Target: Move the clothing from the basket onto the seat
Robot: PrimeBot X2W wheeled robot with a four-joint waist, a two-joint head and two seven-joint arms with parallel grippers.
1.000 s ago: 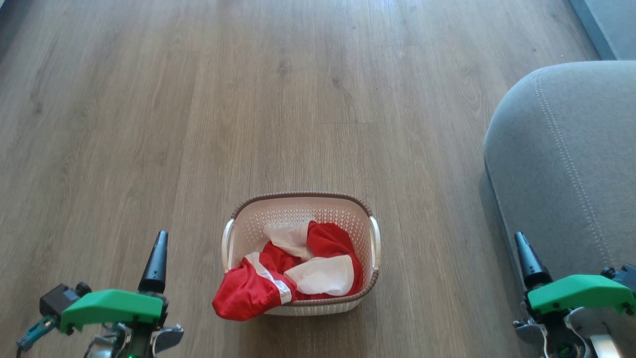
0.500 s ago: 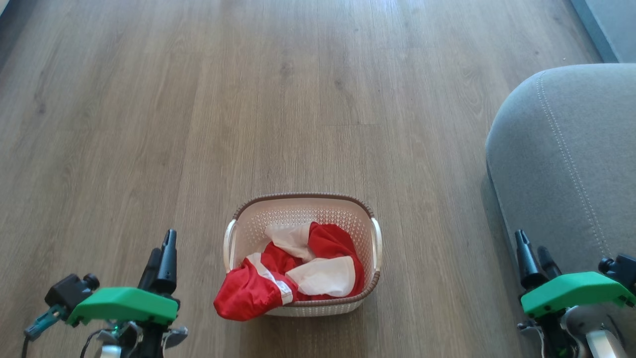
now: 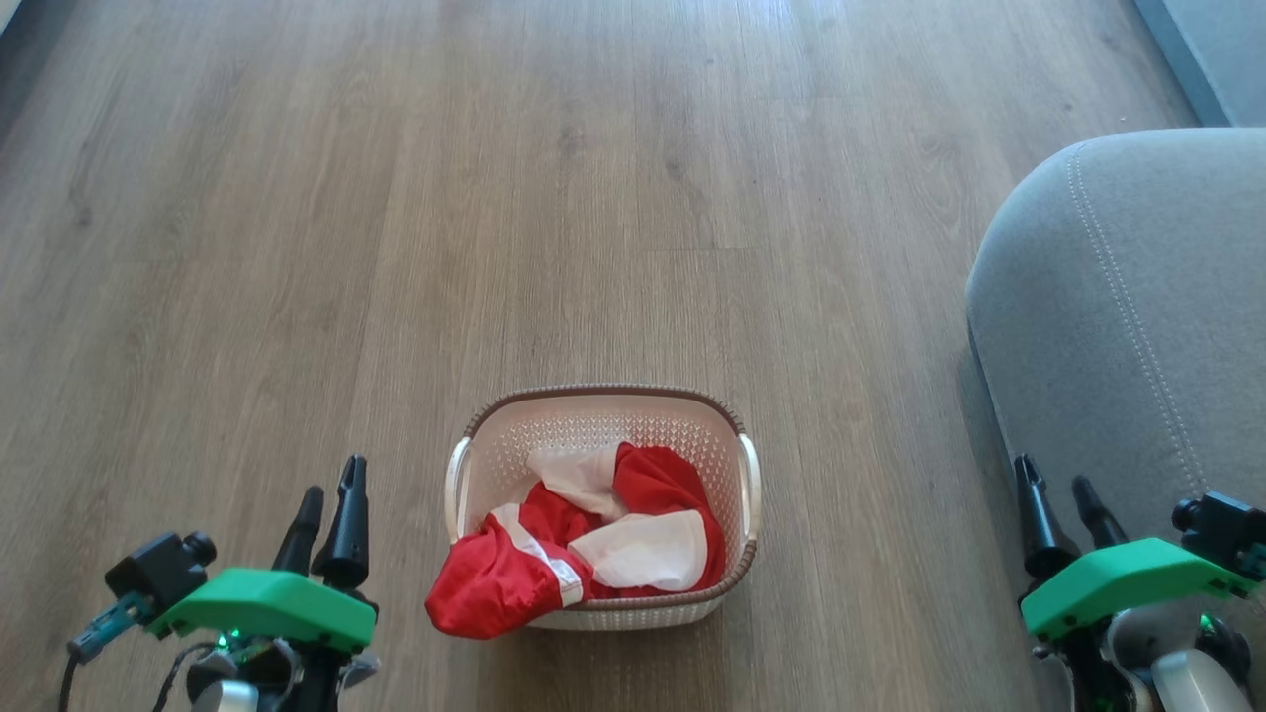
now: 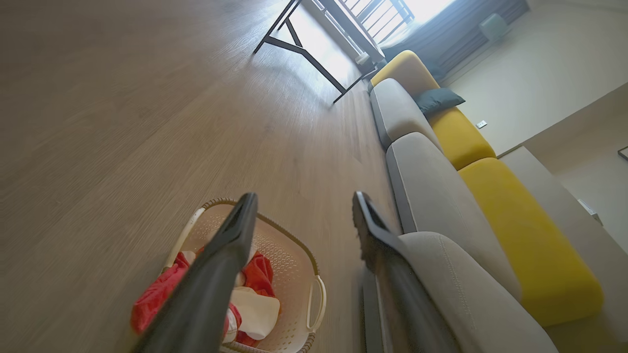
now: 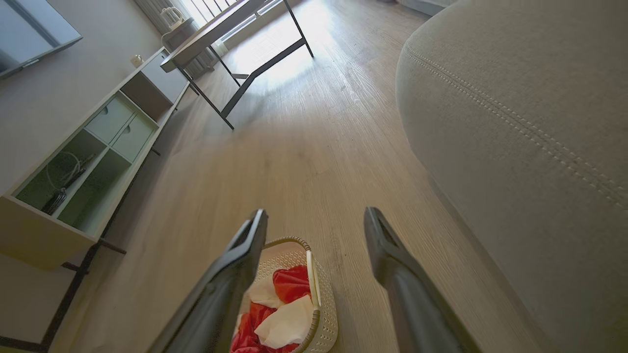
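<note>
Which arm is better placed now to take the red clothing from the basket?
Left, probably. The open left gripper is nearer the basket, and the red clothing spills out on that side.

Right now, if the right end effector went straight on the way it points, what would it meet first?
Probably the wooden floor, just past the basket and beside the grey seat; depth is unclear.

The head camera looks steeply down on the floor [image 3: 633, 198]; both wrist cameras sit low, facing the far room. All share the basket [image 3: 593, 427] and seat [image 3: 1137, 297].
</note>
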